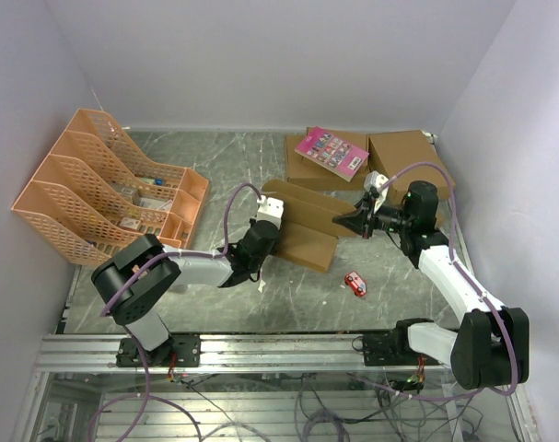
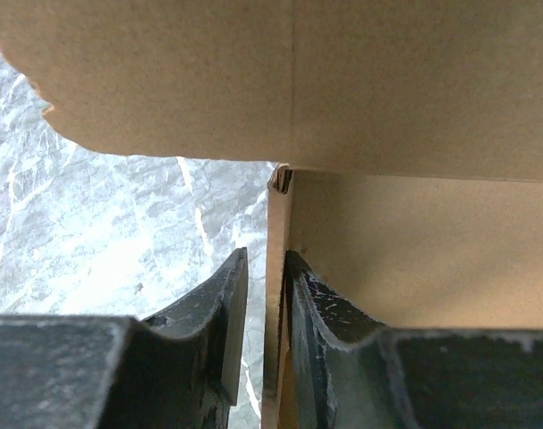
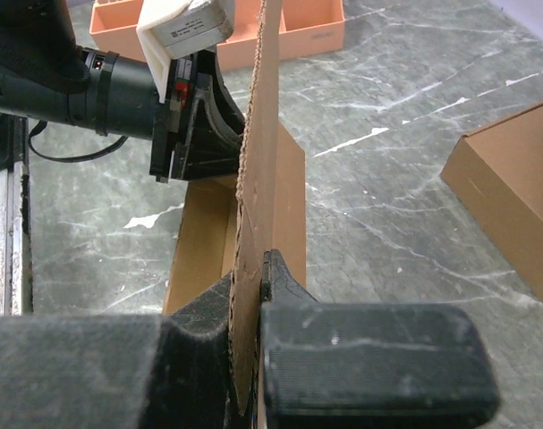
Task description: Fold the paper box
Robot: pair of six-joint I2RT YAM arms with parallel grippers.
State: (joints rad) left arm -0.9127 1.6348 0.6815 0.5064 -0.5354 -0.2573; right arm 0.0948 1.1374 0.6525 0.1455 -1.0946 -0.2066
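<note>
The paper box lies part-folded in the middle of the table, with brown panels and raised walls. My left gripper straddles the edge of an upright wall at the box's left end. In the left wrist view its jaws stand a little apart. The right finger rests on the paper box and a thin gap shows beside the left finger. My right gripper is at the box's right end. In the right wrist view it is shut on an upright flap of the paper box.
An orange file rack stands at the left. Two larger brown boxes sit at the back right, one bearing a pink booklet. A small red object lies on the marble tabletop near the front.
</note>
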